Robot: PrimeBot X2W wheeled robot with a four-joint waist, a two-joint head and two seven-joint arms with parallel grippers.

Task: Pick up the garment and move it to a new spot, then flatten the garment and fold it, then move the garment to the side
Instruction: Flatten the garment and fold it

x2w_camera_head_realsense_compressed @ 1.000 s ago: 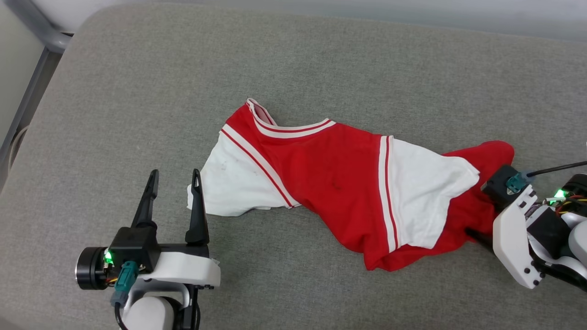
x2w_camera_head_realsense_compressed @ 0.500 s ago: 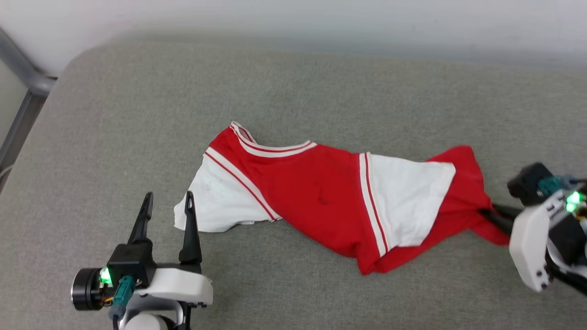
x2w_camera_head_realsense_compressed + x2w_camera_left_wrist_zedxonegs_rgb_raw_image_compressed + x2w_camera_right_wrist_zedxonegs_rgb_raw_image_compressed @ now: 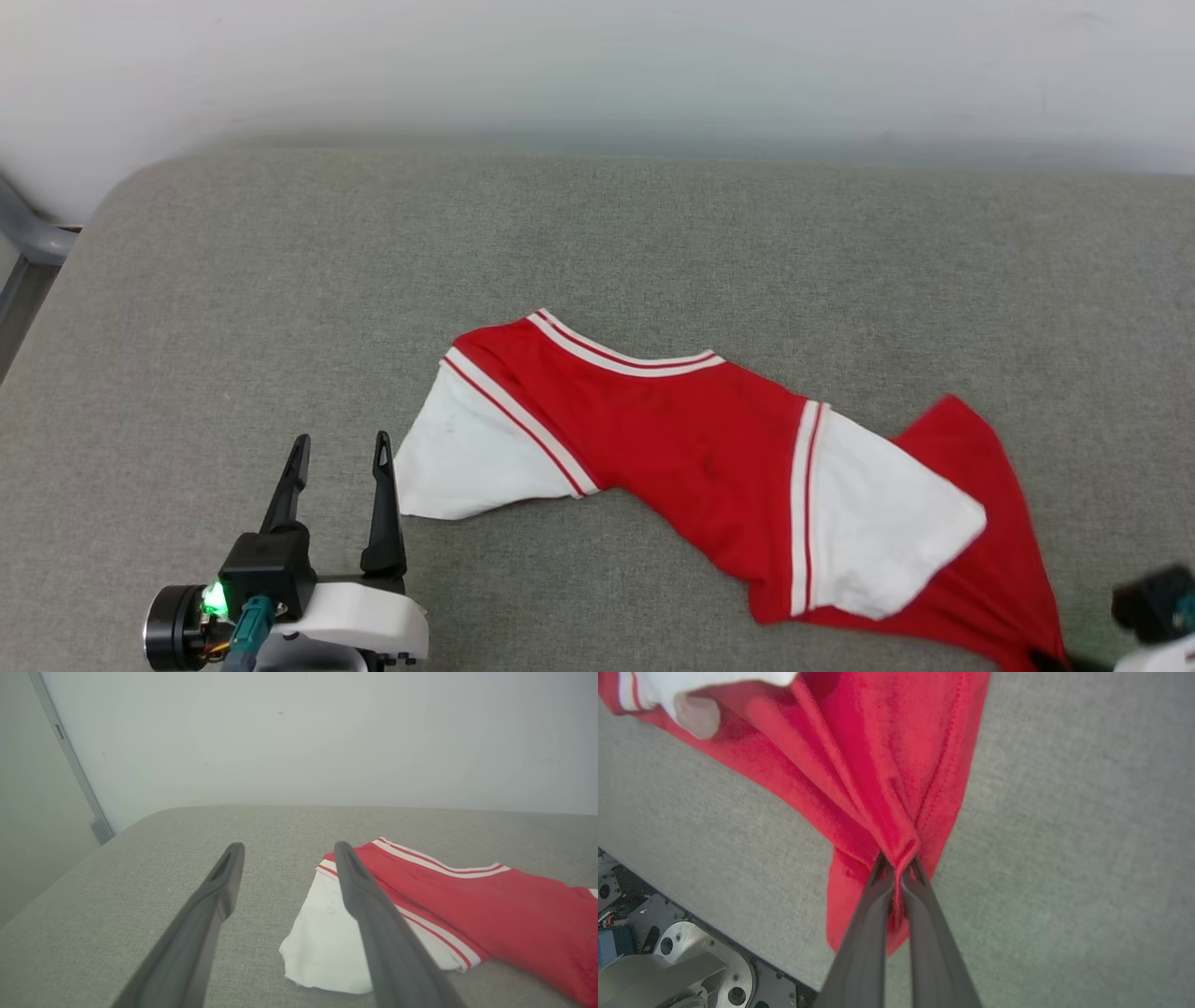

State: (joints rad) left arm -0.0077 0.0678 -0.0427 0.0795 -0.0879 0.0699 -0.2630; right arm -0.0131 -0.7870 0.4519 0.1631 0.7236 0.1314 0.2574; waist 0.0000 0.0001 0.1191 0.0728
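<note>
The garment (image 3: pixel 681 439) is a red jersey-style T-shirt with white short sleeves, lying on the grey fabric-covered desk (image 3: pixel 280 280) in the right-hand half of the head view. It stretches at a slant, from the collar and one sleeve near the middle of the desk down to its lower hem at the near right edge. The collar (image 3: pixel 625 359) carries red and white striped trim and faces the pale wall (image 3: pixel 597 65). Each white sleeve meets the red body along a band of red and white stripes. The left sleeve (image 3: pixel 467 467) lies flat and spread. The right sleeve (image 3: pixel 878 532) rests folded over the red cloth. The body of the shirt is bunched and twisted, not laid out square.

The right end effector (image 3: pixel 899 858) is closed tight on a gathered pinch of the red hem, and folds fan out from its fingertips across the cloth. A flap of hem lies on the desk near its edge, with part of the robot's base (image 3: pixel 668 952) beyond that edge.

The left end effector (image 3: pixel 341 439) is open with its fingers spread wide, holding nothing. It hovers just beside the left sleeve's outer edge, which shows past its right finger (image 3: pixel 373 914) in the left wrist view.
</note>
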